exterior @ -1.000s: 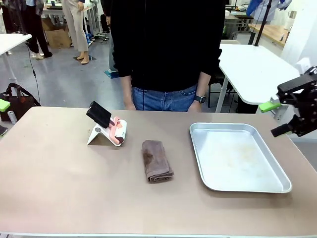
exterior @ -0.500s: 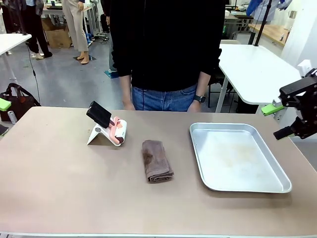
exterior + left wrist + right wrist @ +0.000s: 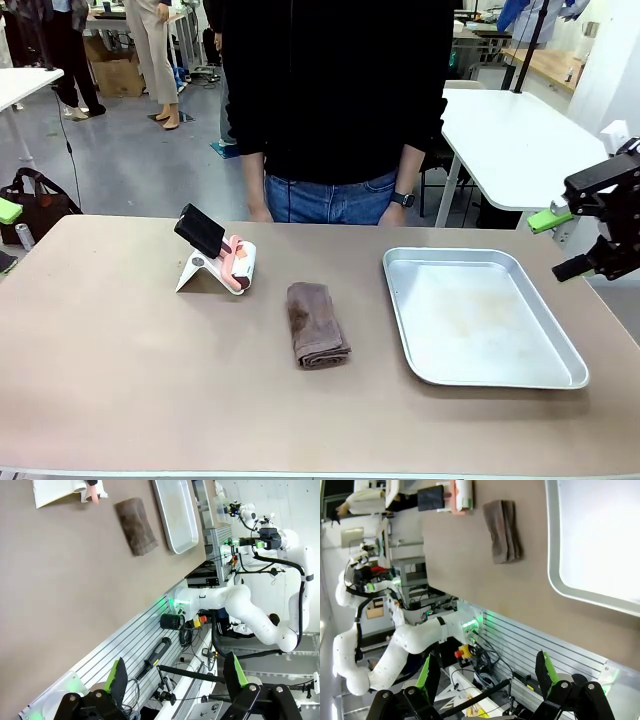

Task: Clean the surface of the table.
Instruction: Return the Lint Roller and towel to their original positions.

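Right hand spread wide, empty, off table's right edge; left hand likewise released, off left edge. Table spans foreground: brown folded cloth at centre, metal tray to right, black-headed tool on stand to left. Person at far side.

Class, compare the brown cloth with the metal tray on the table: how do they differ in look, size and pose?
The brown cloth is soft, dark and matte; the metal tray is hard, silver and shiny. The cloth is folded into a narrow strip, while the tray is far wider, with a raised rim. The cloth sits mid-table; the tray lies nearer the right pincer. Both rest flat on the table, untouched.
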Available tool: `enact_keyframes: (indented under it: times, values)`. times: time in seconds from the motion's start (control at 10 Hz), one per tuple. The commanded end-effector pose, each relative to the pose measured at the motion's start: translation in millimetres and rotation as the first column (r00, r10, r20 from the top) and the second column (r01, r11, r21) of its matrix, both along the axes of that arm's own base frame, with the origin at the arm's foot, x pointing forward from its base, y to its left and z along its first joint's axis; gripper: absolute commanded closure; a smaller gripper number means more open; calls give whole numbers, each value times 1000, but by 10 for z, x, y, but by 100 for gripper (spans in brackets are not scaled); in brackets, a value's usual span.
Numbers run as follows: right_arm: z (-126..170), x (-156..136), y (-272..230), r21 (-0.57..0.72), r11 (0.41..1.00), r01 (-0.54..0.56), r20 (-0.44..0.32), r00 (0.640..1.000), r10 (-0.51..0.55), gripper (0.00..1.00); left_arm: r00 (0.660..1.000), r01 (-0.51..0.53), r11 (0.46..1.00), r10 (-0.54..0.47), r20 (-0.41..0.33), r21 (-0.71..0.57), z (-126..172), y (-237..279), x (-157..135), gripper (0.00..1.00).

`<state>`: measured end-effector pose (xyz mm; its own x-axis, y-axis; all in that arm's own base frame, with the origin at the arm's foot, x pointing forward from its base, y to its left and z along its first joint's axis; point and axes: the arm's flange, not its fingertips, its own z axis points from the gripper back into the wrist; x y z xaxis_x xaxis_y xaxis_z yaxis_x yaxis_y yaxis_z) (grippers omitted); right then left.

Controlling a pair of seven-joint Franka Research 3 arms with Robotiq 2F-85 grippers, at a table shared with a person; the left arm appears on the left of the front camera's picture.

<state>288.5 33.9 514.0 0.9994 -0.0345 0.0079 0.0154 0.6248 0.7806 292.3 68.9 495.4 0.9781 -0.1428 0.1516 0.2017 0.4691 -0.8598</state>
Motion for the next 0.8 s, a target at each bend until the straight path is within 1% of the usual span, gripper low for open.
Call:
enact_keyframes:
  times: [0.0, 0.7]
  values:
    - [17, 12, 7, 9, 1000, 7, 11, 1000, -7, 0, 1000, 7, 1000, -7, -1, 2, 10, 0, -23, 0]
    - [17, 12, 7, 9, 1000, 7, 11, 1000, -7, 0, 1000, 7, 1000, -7, -1, 2, 10, 0, -23, 0]
